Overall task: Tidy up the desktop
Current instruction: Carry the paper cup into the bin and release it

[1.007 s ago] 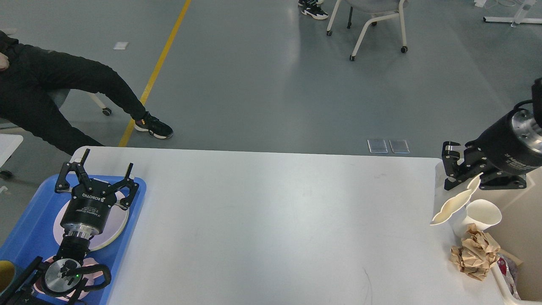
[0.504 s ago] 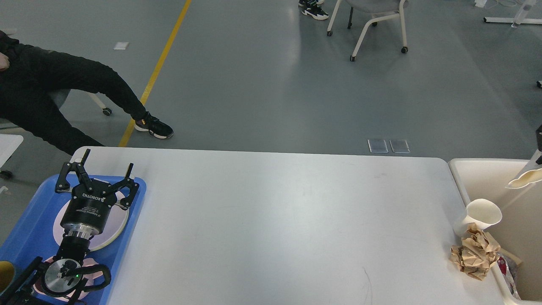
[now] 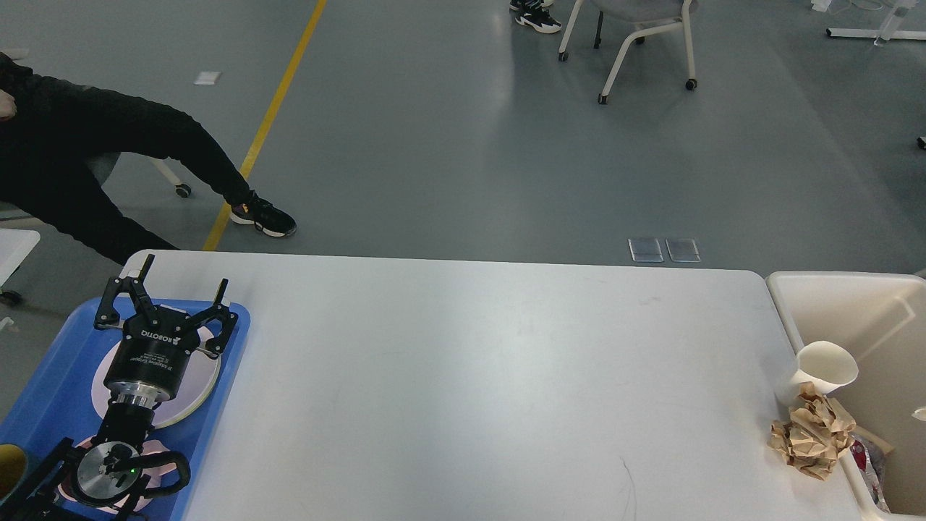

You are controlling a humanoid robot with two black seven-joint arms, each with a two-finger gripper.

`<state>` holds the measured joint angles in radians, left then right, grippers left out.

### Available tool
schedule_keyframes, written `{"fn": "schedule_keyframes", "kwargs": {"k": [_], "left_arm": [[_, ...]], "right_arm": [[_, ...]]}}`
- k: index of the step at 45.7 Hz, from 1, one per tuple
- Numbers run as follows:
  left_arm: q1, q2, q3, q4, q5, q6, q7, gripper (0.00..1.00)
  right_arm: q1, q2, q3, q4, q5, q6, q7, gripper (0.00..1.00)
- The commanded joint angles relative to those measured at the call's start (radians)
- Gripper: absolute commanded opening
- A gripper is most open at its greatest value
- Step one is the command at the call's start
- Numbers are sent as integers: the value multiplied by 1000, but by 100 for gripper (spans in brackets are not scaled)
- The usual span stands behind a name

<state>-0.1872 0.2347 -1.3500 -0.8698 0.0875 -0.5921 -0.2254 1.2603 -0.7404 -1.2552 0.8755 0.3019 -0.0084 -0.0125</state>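
On the desktop (image 3: 470, 376), only a paper cup (image 3: 821, 369) and crumpled paper (image 3: 810, 434) are waiting beside the bin (image 3: 846, 289); the left gripper (image 3: 165, 297) is hovering released, the right unseen.

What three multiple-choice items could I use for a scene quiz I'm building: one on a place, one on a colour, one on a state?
1. Where does the crumpled paper lie?
A. desktop's right edge
B. desktop's middle
C. in the tray

2. What colour is the tray?
A. red
B. blue
C. green

3. How do the left gripper fingers stand?
A. shut on a cup
B. shut, empty
C. open

Answers: 1 A, it sits on the desktop beside the bin; 2 B, its rim is blue; 3 C, fingers spread, holding nothing.
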Motion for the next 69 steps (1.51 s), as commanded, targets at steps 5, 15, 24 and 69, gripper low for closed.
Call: {"fn": "schedule_keyframes", "kwargs": {"k": [5, 15, 24, 69], "left_arm": [[0, 0, 0, 0, 0, 0, 0, 96], [0, 0, 0, 0, 0, 0, 0, 96], [0, 0, 0, 0, 0, 0, -2, 96], [0, 0, 0, 0, 0, 0, 0, 96]], "right_arm": [[-392, 97, 198, -375, 3, -4, -15, 0], [-751, 298, 370, -800, 3, -24, -20, 0], [-799, 342, 405, -845, 2, -24, -29, 0], [-789, 354, 415, -829, -4, -246, -26, 100]]}}
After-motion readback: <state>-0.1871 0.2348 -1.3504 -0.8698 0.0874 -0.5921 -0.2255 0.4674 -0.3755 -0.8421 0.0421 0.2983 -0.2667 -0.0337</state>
